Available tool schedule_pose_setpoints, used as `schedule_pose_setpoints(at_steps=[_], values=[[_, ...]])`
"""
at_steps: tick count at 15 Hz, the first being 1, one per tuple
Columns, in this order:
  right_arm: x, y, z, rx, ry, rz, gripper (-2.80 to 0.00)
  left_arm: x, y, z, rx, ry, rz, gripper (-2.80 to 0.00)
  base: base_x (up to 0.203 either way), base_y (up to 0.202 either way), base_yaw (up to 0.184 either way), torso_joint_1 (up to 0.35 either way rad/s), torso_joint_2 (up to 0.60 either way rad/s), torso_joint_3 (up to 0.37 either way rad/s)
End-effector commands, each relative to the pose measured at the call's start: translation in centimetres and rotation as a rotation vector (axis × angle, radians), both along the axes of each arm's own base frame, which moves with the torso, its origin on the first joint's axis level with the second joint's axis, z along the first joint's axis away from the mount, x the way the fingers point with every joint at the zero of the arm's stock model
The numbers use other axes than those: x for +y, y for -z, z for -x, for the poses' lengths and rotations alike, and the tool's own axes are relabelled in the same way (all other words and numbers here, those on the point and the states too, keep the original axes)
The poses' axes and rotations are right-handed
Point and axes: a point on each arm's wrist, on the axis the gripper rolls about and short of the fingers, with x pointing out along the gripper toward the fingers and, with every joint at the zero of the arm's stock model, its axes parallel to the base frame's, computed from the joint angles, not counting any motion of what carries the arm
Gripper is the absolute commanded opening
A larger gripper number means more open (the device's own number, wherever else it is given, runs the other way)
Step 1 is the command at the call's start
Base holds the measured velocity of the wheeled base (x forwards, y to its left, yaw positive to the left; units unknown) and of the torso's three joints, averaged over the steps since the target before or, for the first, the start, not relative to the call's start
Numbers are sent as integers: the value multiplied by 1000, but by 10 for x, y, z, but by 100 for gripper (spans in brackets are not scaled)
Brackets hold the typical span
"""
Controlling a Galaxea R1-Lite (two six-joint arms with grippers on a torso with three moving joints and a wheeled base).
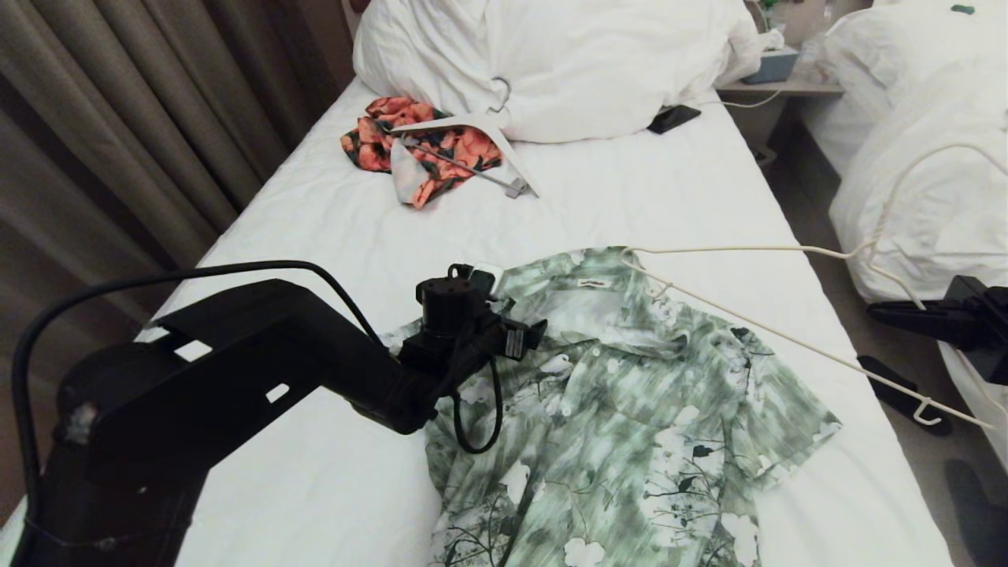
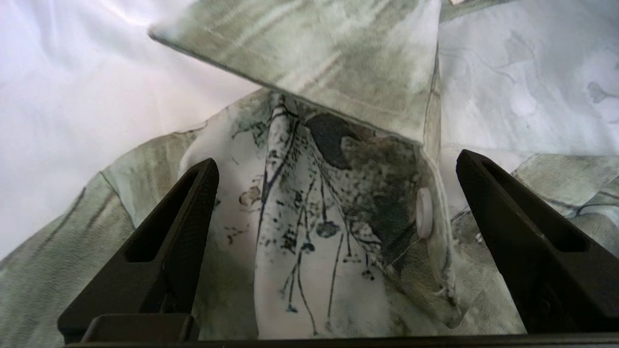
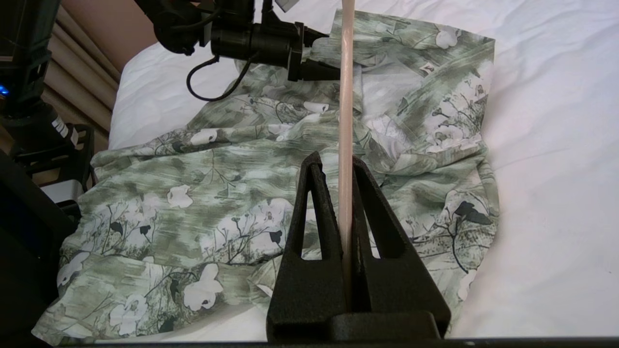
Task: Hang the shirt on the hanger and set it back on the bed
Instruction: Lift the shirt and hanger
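The green and white flowered shirt (image 1: 630, 409) lies spread, front up, on the bed's white sheet (image 1: 630, 189). My left gripper (image 1: 529, 331) is low over the shirt beside the collar. In the left wrist view it (image 2: 336, 162) is open, its fingers (image 2: 184, 232) standing either side of a raised fold with a white button (image 2: 424, 212). The thin cream hanger (image 1: 732, 249) hangs tilted above the shirt's right side, one corner over the collar. My right gripper (image 1: 876, 312), off the bed's right edge, is shut on its wire (image 3: 345, 121).
An orange-and-black garment with a thicker white hanger (image 1: 425, 146) lies near the pillows (image 1: 551, 63). A black phone (image 1: 673, 118) rests by them. Another bed with duvets (image 1: 921, 157) stands right; dark slippers (image 1: 898, 386) lie in the gap. Curtains (image 1: 118, 118) hang left.
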Motion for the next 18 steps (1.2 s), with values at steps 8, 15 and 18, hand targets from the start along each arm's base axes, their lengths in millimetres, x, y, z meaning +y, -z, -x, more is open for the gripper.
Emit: schedule_pose_setpoints(at_steps=[8,15,18], values=[[-1,-1,1,-8,0,-4,-280,-1,0,0,-4,2,4,-280,0,0,0,0,0,0],[0,-1,3,-8,-2,-4,-280,-1,1,0,-2,0,2,-280,0,0,0,0,0,0],[-1,-1,2,-7,0,-5,-280,-2,3,0,3,5,5,-280,0,0,0,0,0,0]])
